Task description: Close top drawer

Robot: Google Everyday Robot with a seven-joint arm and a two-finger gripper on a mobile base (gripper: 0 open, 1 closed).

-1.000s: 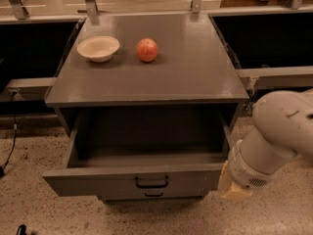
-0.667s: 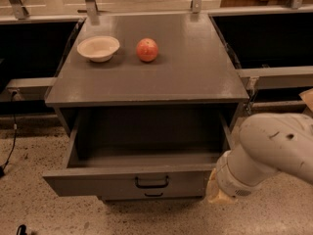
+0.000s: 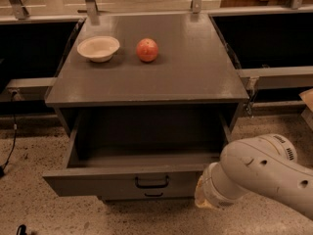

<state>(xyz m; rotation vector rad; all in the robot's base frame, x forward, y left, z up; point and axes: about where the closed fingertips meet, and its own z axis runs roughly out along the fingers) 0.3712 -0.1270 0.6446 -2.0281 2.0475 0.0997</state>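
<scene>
Closest to me, the robot's pale arm reaches in from the lower right. Its pincer sits low at the right end of the top drawer's front panel, and I cannot tell how it is set. The top drawer stands pulled well out of the grey bench, its dark loop handle at the centre. Farther back on the bench top, a white bowl sits near a red fruit, apart from it.

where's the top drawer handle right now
Camera view, low centre: the loop handle sits mid-front on the pulled-out top drawer, above a lower drawer's handle; the robot arm ends to its right, claw hidden from view.
</scene>
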